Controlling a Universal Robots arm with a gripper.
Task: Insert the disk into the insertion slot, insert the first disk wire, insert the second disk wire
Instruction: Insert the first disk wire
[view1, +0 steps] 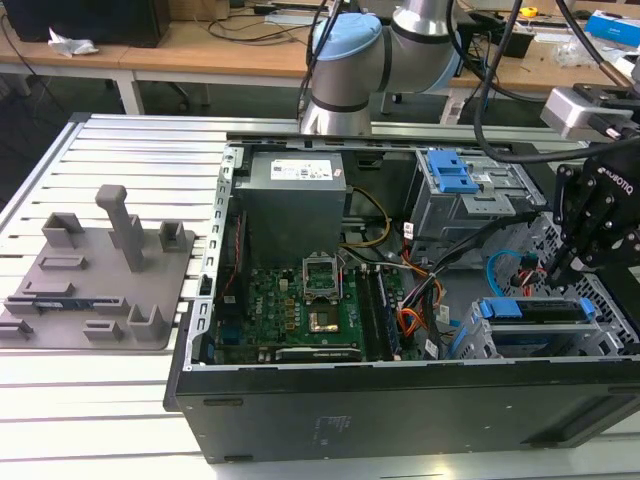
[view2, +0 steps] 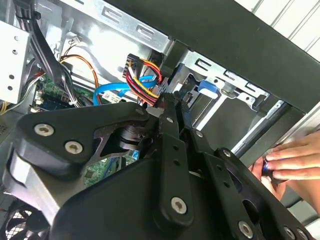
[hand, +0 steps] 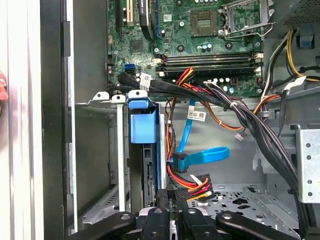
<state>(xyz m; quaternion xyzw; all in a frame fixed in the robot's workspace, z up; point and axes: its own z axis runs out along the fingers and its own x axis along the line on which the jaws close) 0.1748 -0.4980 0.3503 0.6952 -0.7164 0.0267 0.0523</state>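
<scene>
Ribbed metal table (view1: 90, 410); blue-framed disk (view1: 535, 310) inside perforated grey slot (view1: 478, 342).

The exterior view looks down on the whole case (view1: 400, 400) from afar. Both wrist views sit close behind the gripper (hand: 175, 192) (view2: 175, 100), sharing the red wires (hand: 192, 185) (view2: 142, 75) ahead of it.

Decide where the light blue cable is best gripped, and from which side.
Probably at the stiff connector end of the light blue cable, coming down through the open side of the case; the loose loop would flex, and red-orange wires crowd it.
</scene>
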